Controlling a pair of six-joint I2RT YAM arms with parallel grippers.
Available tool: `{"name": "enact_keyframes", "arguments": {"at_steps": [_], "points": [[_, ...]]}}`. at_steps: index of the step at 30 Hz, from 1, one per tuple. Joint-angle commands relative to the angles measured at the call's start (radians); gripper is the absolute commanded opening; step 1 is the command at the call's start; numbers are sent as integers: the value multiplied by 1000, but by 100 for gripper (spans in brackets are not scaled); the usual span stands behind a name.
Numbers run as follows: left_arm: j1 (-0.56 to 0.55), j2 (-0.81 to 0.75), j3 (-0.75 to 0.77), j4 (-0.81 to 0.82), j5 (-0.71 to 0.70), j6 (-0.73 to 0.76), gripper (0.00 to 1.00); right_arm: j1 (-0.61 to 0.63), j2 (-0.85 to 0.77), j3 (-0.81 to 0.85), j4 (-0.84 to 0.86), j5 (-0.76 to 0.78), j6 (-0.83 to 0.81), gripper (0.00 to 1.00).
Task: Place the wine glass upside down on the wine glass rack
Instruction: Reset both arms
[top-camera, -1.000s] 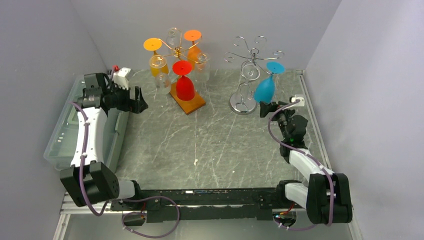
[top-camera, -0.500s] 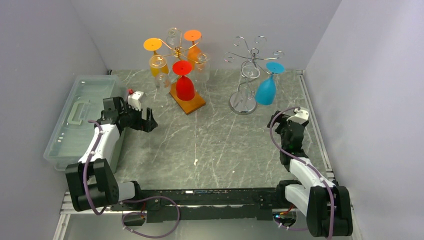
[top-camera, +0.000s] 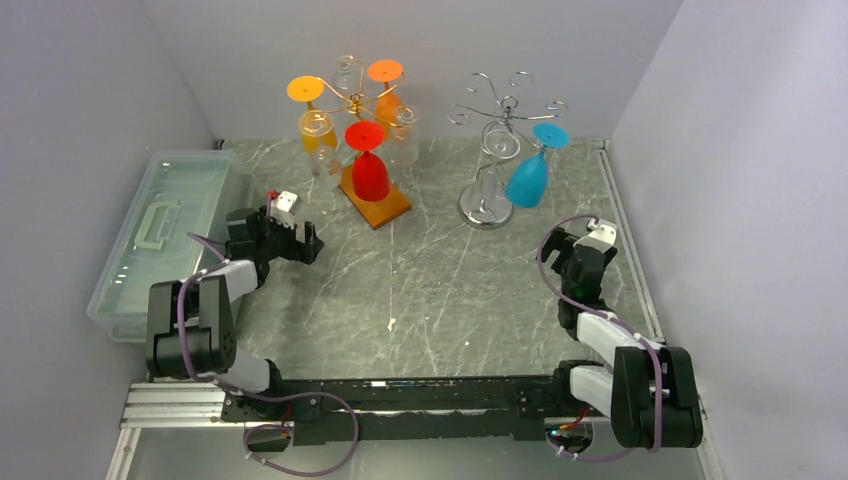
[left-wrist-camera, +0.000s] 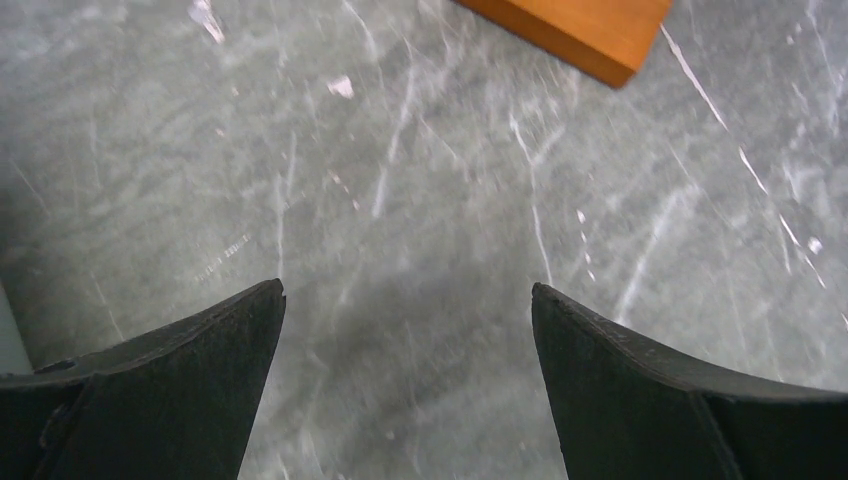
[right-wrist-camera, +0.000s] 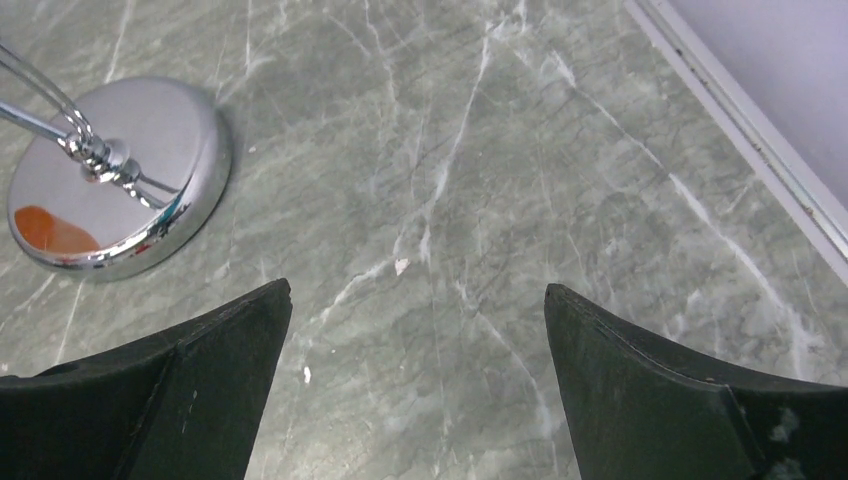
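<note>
Blue wine glass (top-camera: 528, 178) hung upside down on the chrome wire rack (top-camera: 483, 208) at back right of the marble table (top-camera: 440, 290). Its foot was caught in an upper wire arm, its bowl pointed down, just beside the rack's pole and above its base.

Left gripper (top-camera: 311, 243) sat low over the table, left of centre, jaws spread wide, nothing between them. The left wrist view showed bare marble between both black fingers (left-wrist-camera: 170, 385) and one corner of the wooden base (left-wrist-camera: 580, 30) at the top edge, well apart from the tips.

Right gripper (top-camera: 551, 244) was near the right edge, in front of the chrome rack and clear of it, jaws also wide and holding nothing. The right wrist view showed only marble in the gap, with the rack's round foot (right-wrist-camera: 118, 185) off to upper left.

The gold rack (top-camera: 355, 100) stood at back centre on the wooden base. It carried a red glass (top-camera: 369, 175), a yellow glass (top-camera: 315, 128), an orange glass (top-camera: 387, 103) and some clear glasses (top-camera: 404, 128), all inverted.

A clear lidded plastic bin (top-camera: 165, 235) sat at far left, beside the left arm.
</note>
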Motion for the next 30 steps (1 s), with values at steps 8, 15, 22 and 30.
{"name": "enact_keyframes", "arguments": {"at_steps": [8,15,22,30], "points": [[-29,132,-35,316,-91,-55,99,-7,147,22,319,28,-125,100],[-27,87,-134,451,-129,-80,99,-5,262,-82,609,82,-118,100],[-4,173,-215,697,-210,-158,99,12,365,-32,639,107,-143,100],[5,173,-205,692,-194,-161,99,13,366,7,545,133,-138,100]]}}
